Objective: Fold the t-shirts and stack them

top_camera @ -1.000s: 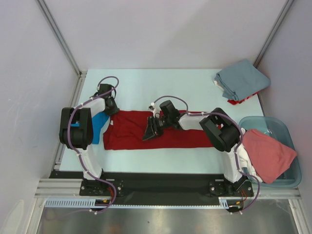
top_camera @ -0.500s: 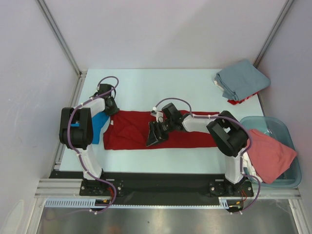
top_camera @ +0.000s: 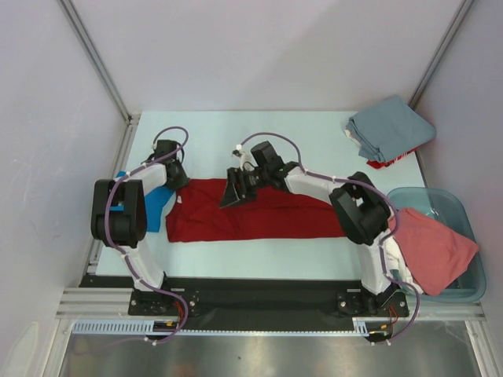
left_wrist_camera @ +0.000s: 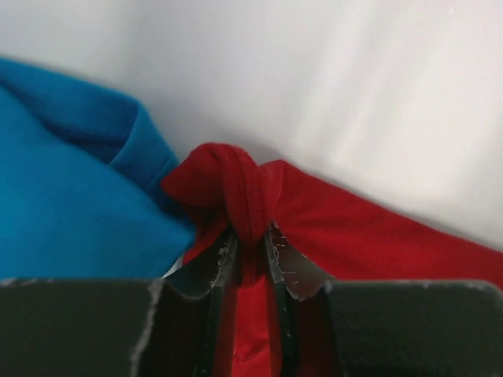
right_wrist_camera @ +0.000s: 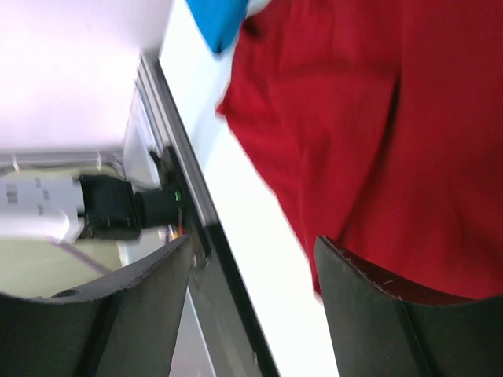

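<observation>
The crimson red t-shirt (top_camera: 259, 212) lies as a long folded strip across the middle of the table. A bright blue t-shirt (top_camera: 157, 206) lies at its left end, partly under the left arm. My left gripper (top_camera: 174, 177) is at the red shirt's far left corner. In the left wrist view this gripper (left_wrist_camera: 250, 236) is shut on a bunched fold of the red t-shirt (left_wrist_camera: 354, 228), beside the blue t-shirt (left_wrist_camera: 63, 196). My right gripper (top_camera: 232, 193) hovers over the strip's left part. The right wrist view shows that gripper (right_wrist_camera: 251, 243) open and empty, the red t-shirt (right_wrist_camera: 377, 118) below it.
A folded grey-blue shirt (top_camera: 391, 129) tops a small stack at the back right corner. A teal bin (top_camera: 442, 201) stands at the right edge with a salmon-pink shirt (top_camera: 432, 247) draped over it. A metal rail (top_camera: 110, 196) runs along the table's left side.
My right gripper opened, let go of the red shirt and moved left and toward the far edge. The left gripper shifted slightly and still pinches the corner.
</observation>
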